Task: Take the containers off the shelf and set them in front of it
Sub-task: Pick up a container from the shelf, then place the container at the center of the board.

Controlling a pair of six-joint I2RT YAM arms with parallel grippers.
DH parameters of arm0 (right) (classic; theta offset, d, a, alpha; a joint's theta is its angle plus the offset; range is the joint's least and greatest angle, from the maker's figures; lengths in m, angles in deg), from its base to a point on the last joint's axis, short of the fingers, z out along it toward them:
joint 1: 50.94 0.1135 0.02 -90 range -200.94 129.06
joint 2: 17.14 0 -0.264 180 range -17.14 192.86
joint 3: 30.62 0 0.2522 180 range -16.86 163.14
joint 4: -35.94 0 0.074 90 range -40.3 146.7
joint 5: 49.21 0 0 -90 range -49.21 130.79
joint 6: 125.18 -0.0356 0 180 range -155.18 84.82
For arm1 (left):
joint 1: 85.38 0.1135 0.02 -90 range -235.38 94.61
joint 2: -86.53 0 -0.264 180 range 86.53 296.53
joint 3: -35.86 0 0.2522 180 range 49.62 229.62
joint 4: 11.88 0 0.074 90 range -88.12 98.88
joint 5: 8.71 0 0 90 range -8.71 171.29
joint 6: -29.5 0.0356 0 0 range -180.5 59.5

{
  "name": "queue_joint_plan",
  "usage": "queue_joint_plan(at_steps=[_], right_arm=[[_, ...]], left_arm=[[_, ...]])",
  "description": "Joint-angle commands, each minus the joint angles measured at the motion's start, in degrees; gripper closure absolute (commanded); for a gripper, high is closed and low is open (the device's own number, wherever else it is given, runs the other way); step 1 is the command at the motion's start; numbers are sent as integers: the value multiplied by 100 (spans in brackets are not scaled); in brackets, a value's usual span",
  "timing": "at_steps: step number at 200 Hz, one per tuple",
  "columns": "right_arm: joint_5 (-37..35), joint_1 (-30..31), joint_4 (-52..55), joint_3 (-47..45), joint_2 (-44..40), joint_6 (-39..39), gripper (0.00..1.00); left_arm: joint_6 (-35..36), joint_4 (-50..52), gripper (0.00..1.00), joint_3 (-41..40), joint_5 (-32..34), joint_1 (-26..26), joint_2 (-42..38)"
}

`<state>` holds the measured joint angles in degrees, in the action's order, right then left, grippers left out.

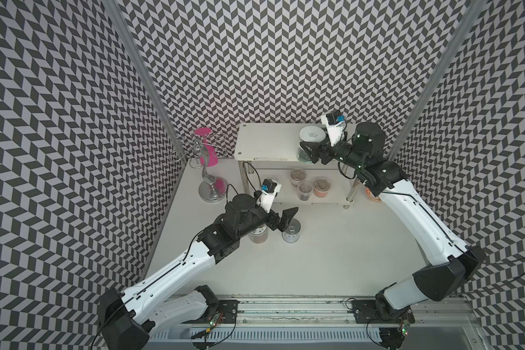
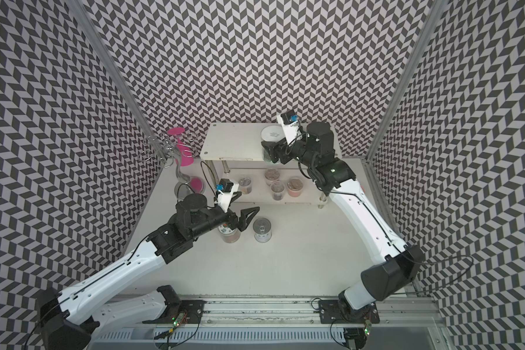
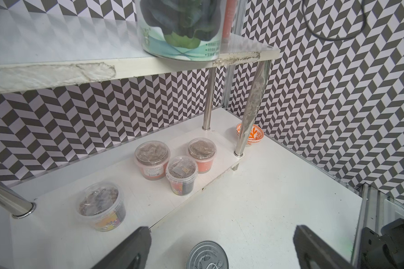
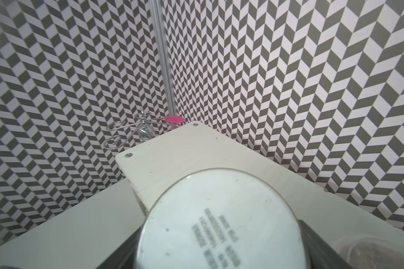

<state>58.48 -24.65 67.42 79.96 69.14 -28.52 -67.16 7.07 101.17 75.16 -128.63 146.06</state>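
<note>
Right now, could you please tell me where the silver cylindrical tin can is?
In both top views the silver cylindrical tin can stands on the white tabletop in front of the white two-tier shelf, just beside the open left gripper.

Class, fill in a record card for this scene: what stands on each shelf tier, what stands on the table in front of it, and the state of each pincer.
shelf top tier: white-lidded jar, at the front edge
shelf lower tier: four clear tubs
table in front: tin can, picture-lidded jar
left pincer: open, empty, near the tin can
right pincer: closed on the white-lidded jar
</note>
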Motion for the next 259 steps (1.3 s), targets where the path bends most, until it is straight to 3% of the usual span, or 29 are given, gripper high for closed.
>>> queue_joint_plan(at_steps=[1, 43, 94, 126, 154, 197, 259], right_arm=[[439, 180, -407, -330, -722, 205, 24], [518, 305, -611, -1962, -2164, 44, 24], [-44, 331, -934, -4453, -3584, -574, 24], [-544, 377, -2084, -6087, -4064, -1065, 24], [-1505, 578, -3283, -7184, -3953, -1459, 27], [-2576, 1002, -4167, -7814, -3193, -1805, 27], [-3156, 1158, -4596, -7989, -2362, -1634, 25]], left_arm=[[102, -57, 0, 13, -179, 125, -14], [86, -110, 0, -33, -511, 302, -10], [32, -162, 0, -136, -662, 378, -62], [37, -159, 0, -160, -740, 396, -42], [25, -124, 0, -154, -758, 396, -42], [0, -110, 0, -305, -659, 413, -190], [-27, -133, 0, -453, -686, 425, -241]])
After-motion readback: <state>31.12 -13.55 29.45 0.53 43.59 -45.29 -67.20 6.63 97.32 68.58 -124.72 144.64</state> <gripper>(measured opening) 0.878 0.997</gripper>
